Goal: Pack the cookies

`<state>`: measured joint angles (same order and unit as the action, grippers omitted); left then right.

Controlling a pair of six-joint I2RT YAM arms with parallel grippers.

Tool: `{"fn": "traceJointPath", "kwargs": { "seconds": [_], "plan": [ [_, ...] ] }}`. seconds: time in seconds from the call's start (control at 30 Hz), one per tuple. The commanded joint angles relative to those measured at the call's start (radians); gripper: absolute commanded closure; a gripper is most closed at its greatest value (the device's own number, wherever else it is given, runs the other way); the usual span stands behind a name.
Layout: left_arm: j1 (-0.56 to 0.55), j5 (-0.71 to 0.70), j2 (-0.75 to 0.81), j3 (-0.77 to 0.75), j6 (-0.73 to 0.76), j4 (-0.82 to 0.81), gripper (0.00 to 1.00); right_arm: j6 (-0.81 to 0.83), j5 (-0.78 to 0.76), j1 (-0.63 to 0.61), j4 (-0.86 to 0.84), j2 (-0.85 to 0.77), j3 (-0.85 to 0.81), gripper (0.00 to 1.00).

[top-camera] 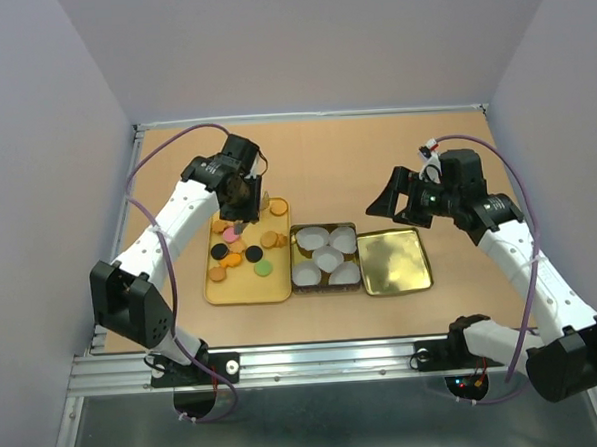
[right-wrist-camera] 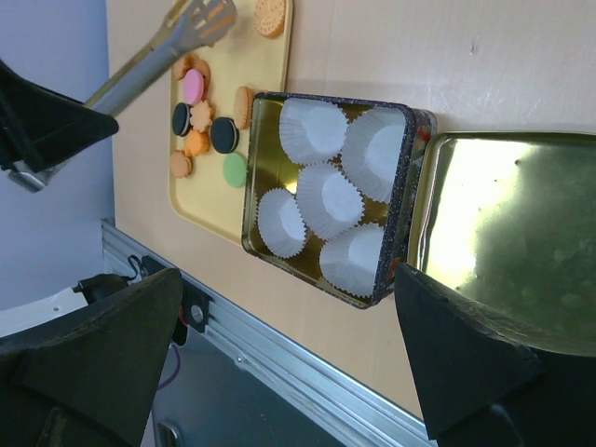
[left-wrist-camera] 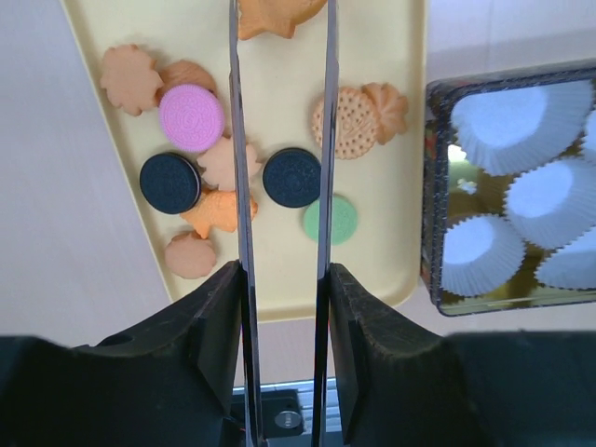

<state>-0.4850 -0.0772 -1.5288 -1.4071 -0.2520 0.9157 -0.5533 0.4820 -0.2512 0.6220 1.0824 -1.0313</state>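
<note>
Cookies: flat, mostly orange, some scalloped

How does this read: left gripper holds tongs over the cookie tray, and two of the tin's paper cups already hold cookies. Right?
No. All five paper cups in the tin are empty, as the right wrist view shows; the cookies all lie on the tray. The left gripper does hold tongs over it.

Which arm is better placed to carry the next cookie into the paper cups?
Left. The left jaws are closed on the tongs, whose tips hang over the cookies on the tray. The right jaws stand open and empty near the lid, without a tool.
</note>
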Motion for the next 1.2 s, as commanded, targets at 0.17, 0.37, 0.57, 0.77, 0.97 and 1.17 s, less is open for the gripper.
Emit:
{"fn": "traceJointPath", "kwargs": {
  "seconds": [0.17, 0.37, 0.57, 0.77, 0.97, 1.17],
  "plan": [
    [-0.018, 0.062, 0.125, -0.162, -0.058, 0.124, 0.63, 0.024, 0.006, -0.008, -0.007, -0.012, -0.018, 0.0],
    [-0.102, 0.168, 0.183, -0.147, -0.115, 0.101, 0.63, 0.018, 0.013, -0.008, -0.007, -0.016, 0.0, 0.0],
    [-0.266, 0.191, 0.205, -0.09, -0.193, 0.002, 0.63, 0.023, 0.02, -0.01, -0.005, -0.035, 0.019, 0.0],
    [-0.369, 0.162, 0.168, -0.029, -0.239, -0.063, 0.65, 0.016, 0.018, -0.008, -0.005, -0.045, 0.022, 0.0],
    [-0.38, 0.041, 0.162, -0.009, -0.254, -0.049, 0.66, 0.003, 0.006, -0.008, -0.001, -0.075, 0.027, 0.0],
    [-0.38, -0.029, 0.159, 0.028, -0.233, -0.063, 0.65, -0.008, 0.003, -0.008, 0.007, -0.102, 0.043, 0.0]
  ]
}}
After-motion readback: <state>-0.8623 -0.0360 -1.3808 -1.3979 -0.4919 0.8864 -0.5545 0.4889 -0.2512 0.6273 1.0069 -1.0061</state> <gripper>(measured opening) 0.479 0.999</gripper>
